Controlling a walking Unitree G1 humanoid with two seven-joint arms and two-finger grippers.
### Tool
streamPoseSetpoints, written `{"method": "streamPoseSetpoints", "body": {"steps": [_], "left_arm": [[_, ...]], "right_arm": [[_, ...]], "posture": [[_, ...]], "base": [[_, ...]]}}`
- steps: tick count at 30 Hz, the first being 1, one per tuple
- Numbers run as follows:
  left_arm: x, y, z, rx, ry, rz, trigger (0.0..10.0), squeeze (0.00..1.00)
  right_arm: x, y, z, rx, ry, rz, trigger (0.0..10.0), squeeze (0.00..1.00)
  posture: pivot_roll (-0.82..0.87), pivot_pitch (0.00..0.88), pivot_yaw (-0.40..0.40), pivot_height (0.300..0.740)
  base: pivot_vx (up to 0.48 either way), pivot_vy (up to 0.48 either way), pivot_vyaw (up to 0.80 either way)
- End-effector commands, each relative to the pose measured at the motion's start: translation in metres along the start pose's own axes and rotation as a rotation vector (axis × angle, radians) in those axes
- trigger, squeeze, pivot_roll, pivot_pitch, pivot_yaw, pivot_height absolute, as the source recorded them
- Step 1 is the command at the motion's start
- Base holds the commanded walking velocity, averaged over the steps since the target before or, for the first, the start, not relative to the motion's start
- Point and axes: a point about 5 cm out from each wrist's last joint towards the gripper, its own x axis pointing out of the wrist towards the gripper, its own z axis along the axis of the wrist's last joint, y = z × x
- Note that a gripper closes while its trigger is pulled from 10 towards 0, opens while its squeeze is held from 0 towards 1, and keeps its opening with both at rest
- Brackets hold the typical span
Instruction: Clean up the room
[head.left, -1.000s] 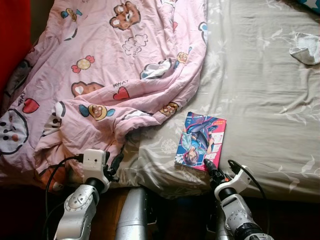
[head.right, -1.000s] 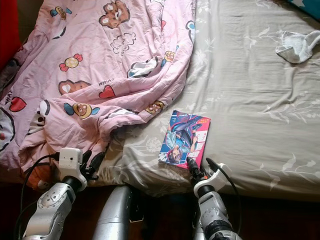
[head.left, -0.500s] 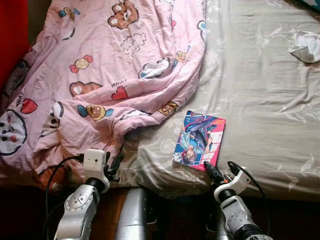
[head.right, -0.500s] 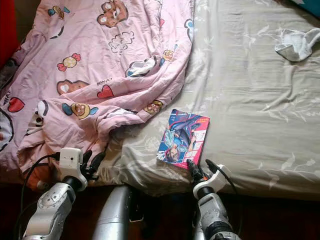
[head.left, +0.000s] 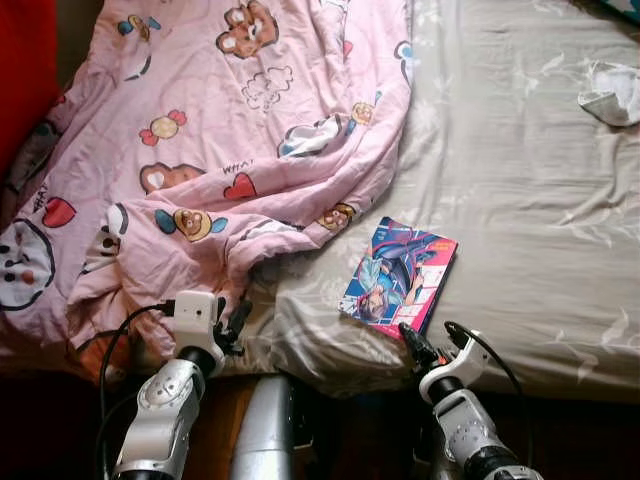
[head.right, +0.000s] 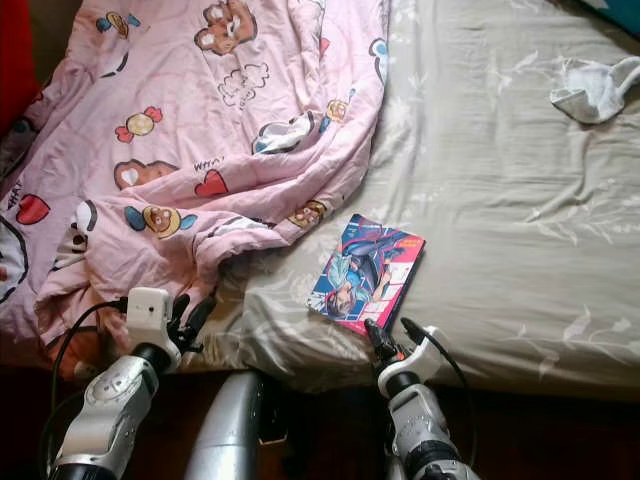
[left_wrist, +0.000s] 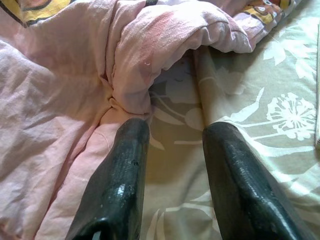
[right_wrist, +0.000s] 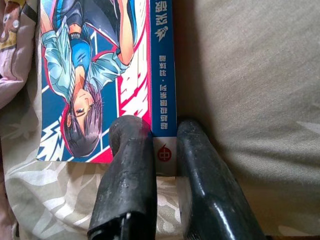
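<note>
A comic book (head.left: 400, 275) with a blue and red cover lies tilted on the grey-green floral bed sheet (head.left: 520, 180), close to the bed's front edge. My right gripper (head.left: 407, 335) is shut on the book's near corner; in the right wrist view its two black fingers (right_wrist: 127, 150) clamp the spine end of the book (right_wrist: 100, 75). A crumpled pink cartoon blanket (head.left: 200, 150) covers the left half of the bed. My left gripper (head.left: 233, 322) stands open at the blanket's front hem, and its fingers (left_wrist: 125, 160) straddle bare sheet beside a pink fold (left_wrist: 165, 40).
A crumpled white cloth (head.left: 612, 95) lies at the far right of the bed. A red surface (head.left: 25, 70) borders the bed on the far left. Dark floor runs below the bed's front edge, where both silver arms rise.
The book has turned, its near corner swung left together with my right gripper. My left gripper has shifted slightly right along the blanket's hem.
</note>
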Motion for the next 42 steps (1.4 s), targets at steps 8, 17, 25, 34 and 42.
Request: {"method": "streamPoseSetpoints", "body": {"steps": [8,17,25,34,42], "left_arm": [[0.007,0.002,-0.016,0.001,0.047,0.027,10.0,0.0],[0.013,-0.001,-0.024,-0.022,0.046,0.045,10.0,0.0],[0.021,-0.004,-0.028,-0.056,0.042,0.083,10.0,0.0],[0.023,-0.001,-0.031,-0.073,0.033,0.113,10.0,0.0],[0.022,-0.002,-0.041,-0.057,0.081,0.113,10.0,0.0]], "right_arm": [[-0.007,-0.015,0.006,-0.074,-0.024,-0.104,0.0,0.0],[-0.001,-0.005,0.029,-0.434,-0.103,-0.125,4.5,0.0],[-0.006,0.003,0.058,-0.59,-0.3,-0.125,10.0,0.0],[-0.008,0.004,0.057,-0.693,-0.307,-0.138,10.0,0.0],[-0.008,-0.002,0.055,-0.669,-0.272,-0.192,10.0,0.0]], "posture": [[0.08,0.228,0.114,0.623],[0.02,0.173,0.084,0.623],[-0.03,0.125,0.044,0.623],[-0.05,0.111,0.03,0.623],[-0.06,0.109,0.03,0.662]], "base": [[0.0,0.0,0.0],[0.0,0.0,0.0],[0.0,0.0,0.0],[0.0,0.0,0.0],[0.0,0.0,0.0]]}}
